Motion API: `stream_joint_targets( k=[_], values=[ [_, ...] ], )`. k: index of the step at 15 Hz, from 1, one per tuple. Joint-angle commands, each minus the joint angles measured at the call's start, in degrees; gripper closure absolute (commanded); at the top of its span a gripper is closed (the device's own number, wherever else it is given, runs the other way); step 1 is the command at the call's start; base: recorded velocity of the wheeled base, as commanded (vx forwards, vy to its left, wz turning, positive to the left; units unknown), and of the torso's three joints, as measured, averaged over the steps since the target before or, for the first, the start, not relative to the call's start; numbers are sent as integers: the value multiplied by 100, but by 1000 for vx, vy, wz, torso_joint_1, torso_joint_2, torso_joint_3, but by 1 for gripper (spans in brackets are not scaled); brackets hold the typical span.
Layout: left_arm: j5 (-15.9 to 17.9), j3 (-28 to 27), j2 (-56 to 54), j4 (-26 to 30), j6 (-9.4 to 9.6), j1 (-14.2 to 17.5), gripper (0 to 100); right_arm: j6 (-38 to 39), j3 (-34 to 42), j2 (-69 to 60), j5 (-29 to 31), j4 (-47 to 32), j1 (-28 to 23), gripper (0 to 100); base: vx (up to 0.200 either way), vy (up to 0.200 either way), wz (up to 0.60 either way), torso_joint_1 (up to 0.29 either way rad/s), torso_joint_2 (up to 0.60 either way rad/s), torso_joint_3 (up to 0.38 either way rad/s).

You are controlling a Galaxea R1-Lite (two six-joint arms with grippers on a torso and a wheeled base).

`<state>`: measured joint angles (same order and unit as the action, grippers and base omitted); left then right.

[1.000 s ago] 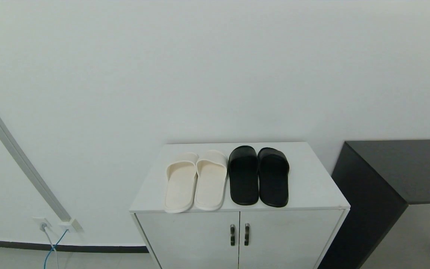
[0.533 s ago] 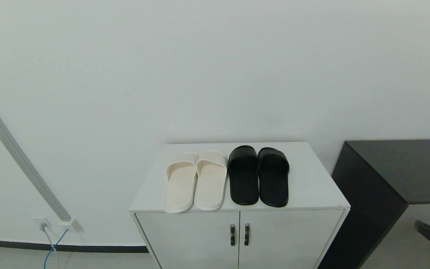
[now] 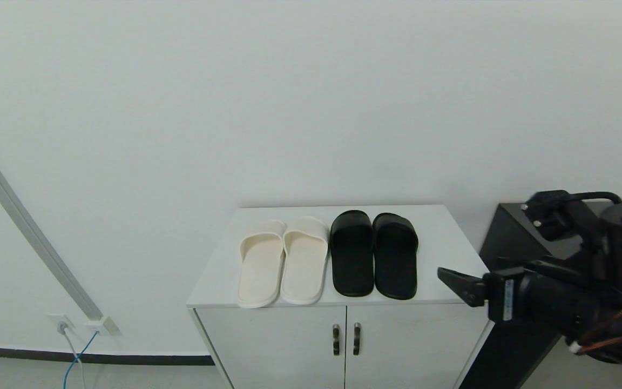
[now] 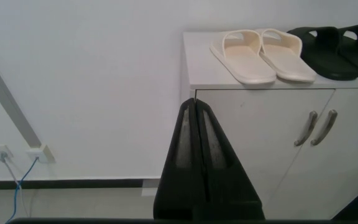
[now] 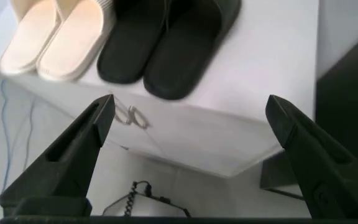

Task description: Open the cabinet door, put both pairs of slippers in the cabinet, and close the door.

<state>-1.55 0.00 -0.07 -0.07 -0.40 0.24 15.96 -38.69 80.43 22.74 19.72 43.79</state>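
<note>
A white cabinet (image 3: 446, 270) stands against the wall with both doors shut; its two handles (image 3: 346, 339) meet at the middle. On its top lie a pair of white slippers (image 3: 281, 262) on the left and a pair of black slippers (image 3: 374, 254) on the right. My right gripper (image 3: 451, 281) hovers open at the cabinet's right front corner, level with the top; the right wrist view has its fingers (image 5: 95, 121) spread wide over the black slippers (image 5: 166, 43) and handles (image 5: 132, 116). My left gripper (image 4: 196, 106) is shut, low and left of the cabinet (image 4: 260, 137).
A dark piece of furniture (image 3: 505, 356) stands close to the cabinet's right side. A wall socket with cables (image 3: 62, 324) and a slanted cable duct (image 3: 19, 216) are on the wall to the left. Open floor lies in front of the doors.
My right arm has risen from the lower right into the head view and now sits by the cabinet's right front corner. Slippers and doors have not moved.
</note>
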Motion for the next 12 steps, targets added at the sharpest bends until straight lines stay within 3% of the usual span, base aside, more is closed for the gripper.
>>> stream_joint_targets(
  k=[1, 7, 12],
  values=[
    [-3, 0, 7, -1, -4, -7, 100, 180, -666, 1141, 381, 75, 376, 0, 0, 0, 0, 0, 0, 0],
    [-3, 0, 7, -1, 14, -7, 100, 259, -2063, 3268, 1602, 620, 367, 0, 0, 0, 0, 0, 0, 0],
    [-3, 0, 7, 7, 31, -7, 100, 250, -3162, 4340, 1936, 629, 51, 0, 0, 0, 0, 0, 0, 0]
  ],
)
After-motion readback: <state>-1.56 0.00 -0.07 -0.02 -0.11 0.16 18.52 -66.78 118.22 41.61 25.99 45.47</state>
